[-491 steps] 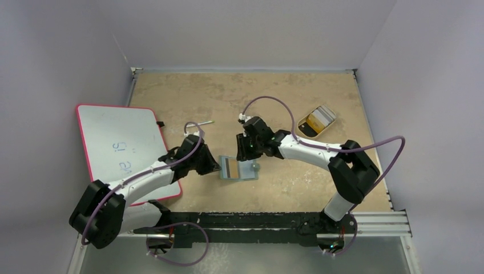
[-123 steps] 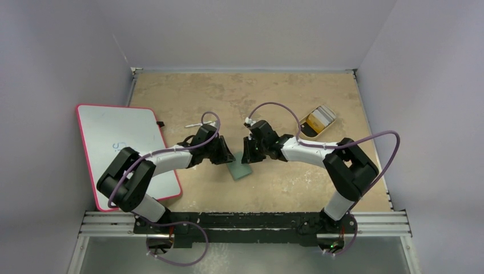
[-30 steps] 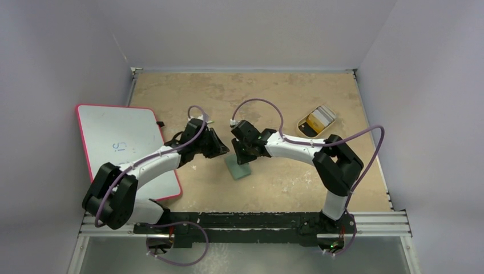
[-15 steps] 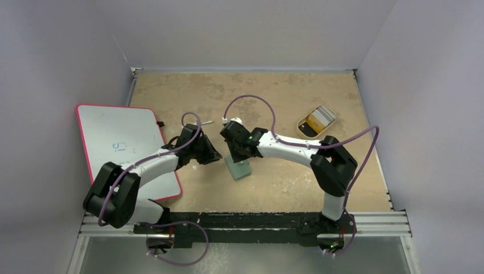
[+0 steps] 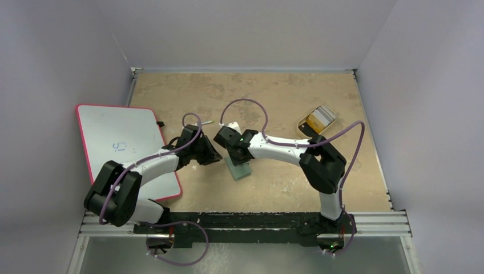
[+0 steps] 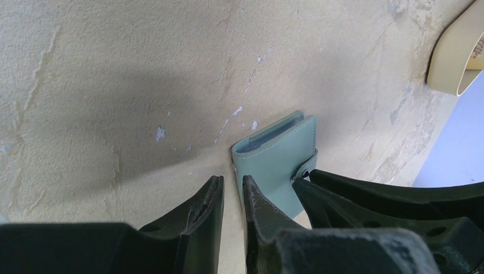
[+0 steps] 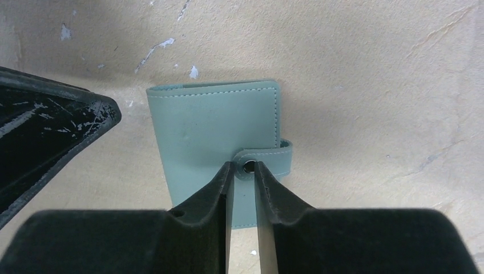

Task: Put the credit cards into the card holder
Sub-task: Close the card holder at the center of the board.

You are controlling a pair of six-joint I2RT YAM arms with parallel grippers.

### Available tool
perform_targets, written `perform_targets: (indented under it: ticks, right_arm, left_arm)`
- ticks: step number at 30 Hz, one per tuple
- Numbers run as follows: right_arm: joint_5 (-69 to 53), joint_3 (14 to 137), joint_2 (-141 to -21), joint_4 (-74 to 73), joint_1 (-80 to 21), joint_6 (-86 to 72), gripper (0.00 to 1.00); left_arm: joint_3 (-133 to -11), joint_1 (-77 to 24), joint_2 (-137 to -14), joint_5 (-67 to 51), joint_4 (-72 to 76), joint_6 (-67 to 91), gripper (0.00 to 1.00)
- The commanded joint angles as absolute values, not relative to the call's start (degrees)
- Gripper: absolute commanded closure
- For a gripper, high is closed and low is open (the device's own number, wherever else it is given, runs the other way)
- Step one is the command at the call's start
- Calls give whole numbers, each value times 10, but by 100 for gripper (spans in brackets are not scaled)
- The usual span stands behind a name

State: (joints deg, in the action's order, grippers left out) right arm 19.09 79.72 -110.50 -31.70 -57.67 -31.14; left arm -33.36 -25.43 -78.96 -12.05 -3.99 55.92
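Top external: the holder (image 5: 240, 169) lies folded shut mid-worktop, somewhat toward the near edge.
Right gripper (image 7: 243, 168): tips nearly together, a slit between them, over the holder's snap; clamping nothing.
Left gripper (image 6: 233, 185): fingers nearly together, empty, just beside the holder's left edge.
Cards (image 5: 319, 118): in the tray (image 5: 299, 124), toward the right edge.
Whiteboard (image 5: 122, 142): at the left edge.

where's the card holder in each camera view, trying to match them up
Top external: the card holder lies flat just below picture centre.
Left wrist: low and right of centre, closed.
Right wrist: centre, filling the middle of the frame.
Shared landmark: its snap tab, on the holder's right edge in both wrist views; too small to make out from above.
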Motion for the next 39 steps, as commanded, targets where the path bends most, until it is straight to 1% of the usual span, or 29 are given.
perform_targets:
  ticks: [1, 3, 6, 20, 29, 34, 37, 39]
  right_arm:
    - [223, 825, -1101, -349, -586, -328, 75]
    - [234, 833, -1104, -357, -592, -331, 71]
    - [249, 848, -1113, -371, -599, -338, 70]
    - [292, 869, -1137, -405, -607, -347, 72]
    - [297, 856, -1124, -397, -608, -349, 89]
    - [293, 850, -1119, -389, -607, -350, 92]
    - [284, 837, -1108, -374, -607, -351, 100]
    - [284, 831, -1103, -368, -607, -353, 100]
  left_arm:
    - [-332, -249, -789, -128, -20, 548, 82]
    - [-333, -249, -789, -127, -19, 548, 82]
    - [-332, -249, -790, -126, -19, 548, 82]
    - [-327, -248, -790, -126, -15, 550, 82]
    - [-326, -249, -792, -126, -15, 549, 82]
    - [-326, -249, -792, -127, -14, 549, 82]
    - [-325, -249, -792, -128, -14, 548, 82]
    - [-324, -249, -792, -128, -14, 548, 82]
